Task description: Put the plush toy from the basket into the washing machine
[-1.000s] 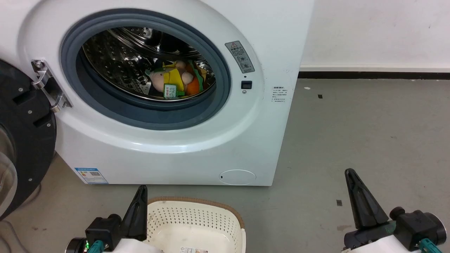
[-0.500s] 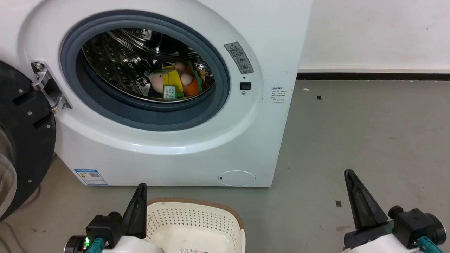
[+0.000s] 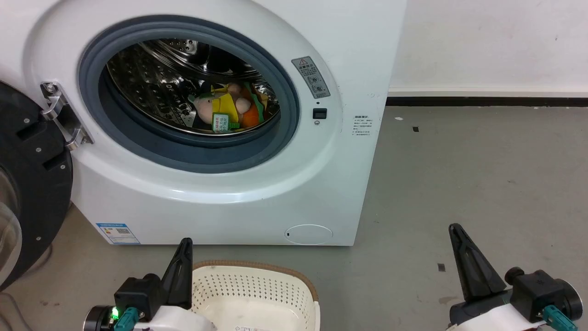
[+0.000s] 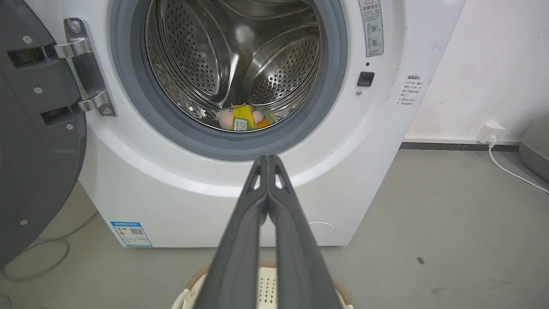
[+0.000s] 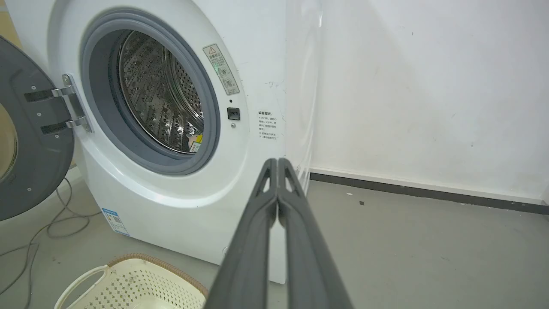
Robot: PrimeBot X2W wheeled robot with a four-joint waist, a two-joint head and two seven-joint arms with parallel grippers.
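The plush toy [image 3: 227, 110] lies low in the steel drum [image 3: 151, 78] of the washing machine [image 3: 220, 207], whose black door [image 3: 32, 184] hangs open at the left. The basket [image 3: 257, 285] sits just in front on the floor [image 3: 459, 174]. The left gripper [image 4: 268, 159] and right gripper [image 5: 277, 162] each press their 2 fingers together, gripping nothing.

**Gloss, steel, rubber and cloth**

The washing machine [image 3: 220, 202] has a glossy white shell, a matt grey rubber ring [image 3: 183, 158] and a shiny perforated steel drum [image 4: 201, 64]. The plush toy [image 3: 225, 108] is soft cloth. The basket [image 3: 257, 287] is smooth, perforated cream plastic.
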